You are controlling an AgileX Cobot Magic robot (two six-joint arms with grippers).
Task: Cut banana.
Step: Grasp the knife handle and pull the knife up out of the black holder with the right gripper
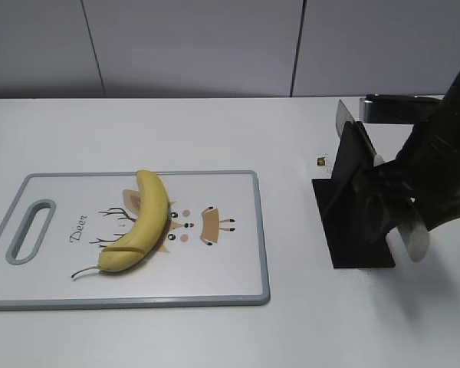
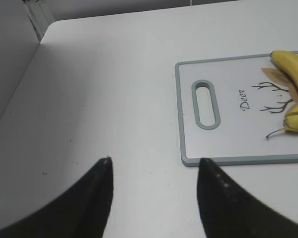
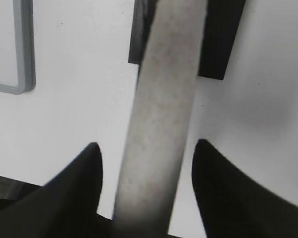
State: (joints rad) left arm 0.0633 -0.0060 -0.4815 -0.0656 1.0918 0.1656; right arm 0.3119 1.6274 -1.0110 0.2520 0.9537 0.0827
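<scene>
matte black arm (image 1: 445, 153), tapered black end effector fingers (image 2: 97, 198)

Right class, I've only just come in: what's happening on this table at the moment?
A banana lies on a deer-print cutting board, one cut showing near its stem. The right gripper is at the black knife stand, its open fingers either side of a pale knife handle, not yet closed on it. The left gripper hangs open and empty over bare table, left of the board.

place: lab-like test bench | cues: bare white table (image 1: 215, 337), plain grey wall panels (image 1: 192, 46)
</scene>
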